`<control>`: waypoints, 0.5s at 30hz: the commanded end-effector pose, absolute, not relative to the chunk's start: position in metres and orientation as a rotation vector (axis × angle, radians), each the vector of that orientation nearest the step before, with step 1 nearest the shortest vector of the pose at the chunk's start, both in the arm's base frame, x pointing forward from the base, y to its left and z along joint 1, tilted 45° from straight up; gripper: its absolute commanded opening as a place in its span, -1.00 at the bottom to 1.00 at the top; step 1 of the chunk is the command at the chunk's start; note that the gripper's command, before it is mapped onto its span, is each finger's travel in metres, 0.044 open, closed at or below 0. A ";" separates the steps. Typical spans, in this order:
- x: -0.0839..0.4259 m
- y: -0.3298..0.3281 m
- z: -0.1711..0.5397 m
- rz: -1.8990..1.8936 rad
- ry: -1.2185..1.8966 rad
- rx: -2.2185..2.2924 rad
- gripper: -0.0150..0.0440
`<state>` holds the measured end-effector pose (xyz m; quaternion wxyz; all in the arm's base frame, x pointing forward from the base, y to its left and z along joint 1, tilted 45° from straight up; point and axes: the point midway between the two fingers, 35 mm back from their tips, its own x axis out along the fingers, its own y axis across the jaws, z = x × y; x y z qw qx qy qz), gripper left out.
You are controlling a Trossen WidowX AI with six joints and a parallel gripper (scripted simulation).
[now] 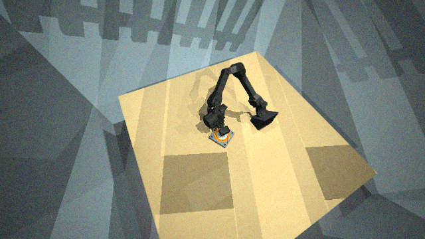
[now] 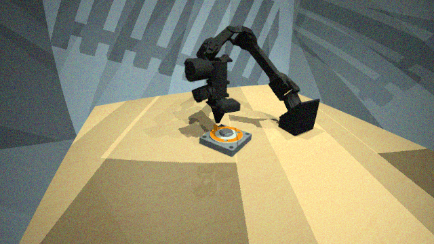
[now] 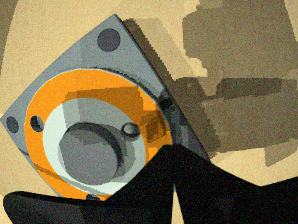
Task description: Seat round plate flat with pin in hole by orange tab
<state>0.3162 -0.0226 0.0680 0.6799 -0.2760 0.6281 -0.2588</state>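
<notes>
The plate [image 1: 217, 138] [image 2: 213, 135] [image 3: 85, 80], an orange ring with a pale inner ring, sits around the grey post [image 2: 226, 132] [image 3: 90, 155] on the grey square base [image 1: 212, 137] [image 2: 231, 152] [image 3: 82, 57]. Its small orange tab [image 2: 215, 127] [image 3: 155, 127] stands up at the rim. The hole [image 3: 131, 130] beside the tab shows a light grey round inside a dark rim; whether that is the pin I cannot tell. The plate looks nearly flat; a slight tilt cannot be ruled out. My gripper [image 2: 218, 123] [image 3: 171, 152] is shut and empty, its tips close by the tab; contact is unclear.
The arm's dark foot [image 1: 263, 120] [image 2: 298, 116] stands on the wooden table [image 1: 272, 156] [image 2: 285, 190], to the right of the base in the top and exterior views. Broad shadows cross the table. Other dark holes [image 3: 37, 123] [image 3: 109, 40] show in the plate and base.
</notes>
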 end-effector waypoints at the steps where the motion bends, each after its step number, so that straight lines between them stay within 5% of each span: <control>1: 0.317 -0.012 0.078 -0.582 1.404 -0.616 -0.49; 15: 0.315 0.004 0.094 -0.579 1.401 -0.625 -0.49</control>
